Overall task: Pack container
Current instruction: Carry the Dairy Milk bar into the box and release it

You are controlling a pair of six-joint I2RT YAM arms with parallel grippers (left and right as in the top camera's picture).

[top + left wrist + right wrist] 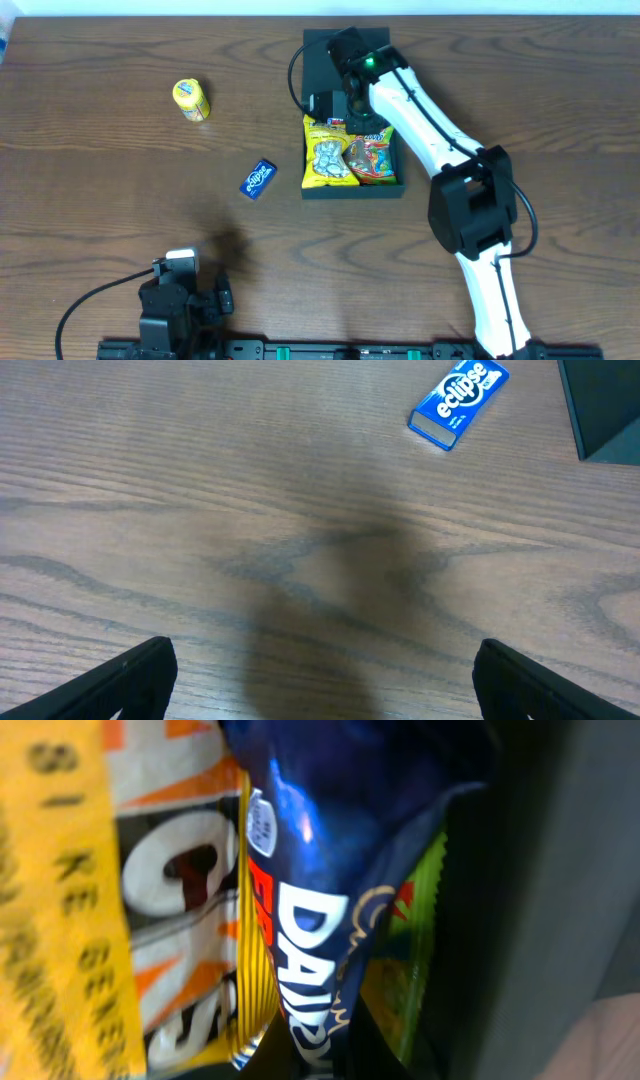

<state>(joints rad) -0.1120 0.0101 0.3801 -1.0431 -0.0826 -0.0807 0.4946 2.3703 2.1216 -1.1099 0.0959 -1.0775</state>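
Observation:
The container (320, 60) is a dark square box at the top middle of the table, with its corner (605, 410) at the upper right of the left wrist view. A yellow snack packet (328, 155) and a colourful gummy packet (372, 155) lie inside it. My right gripper (352, 110) reaches down into the box. In the right wrist view the right gripper (320, 1055) is shut on a blue chocolate packet (310, 870), between a yellow packet (60, 900) and a green one (400, 960). My left gripper (325, 680) stands open over bare wood near the front edge.
A blue gum pack (258, 179) lies on the table left of the box, and in the left wrist view the gum pack (458, 404) is at the upper right. A small yellow can (190, 100) lies at the far left. The right arm (470, 200) crosses the table's right side.

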